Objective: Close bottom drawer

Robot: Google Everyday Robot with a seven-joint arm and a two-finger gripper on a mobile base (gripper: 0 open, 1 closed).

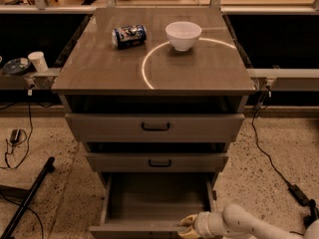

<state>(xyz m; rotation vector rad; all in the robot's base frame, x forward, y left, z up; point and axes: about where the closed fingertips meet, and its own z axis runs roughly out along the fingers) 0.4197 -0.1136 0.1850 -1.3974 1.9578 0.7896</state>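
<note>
Gripper [187,226] sits at the front panel of the bottom drawer [155,201], right of centre; whether it is parted or clenched cannot be told. The drawer stands fully extended at the cabinet [149,78] base. Push straight rearward and level, preferably nearer panel centre, to prevent racking.
</note>
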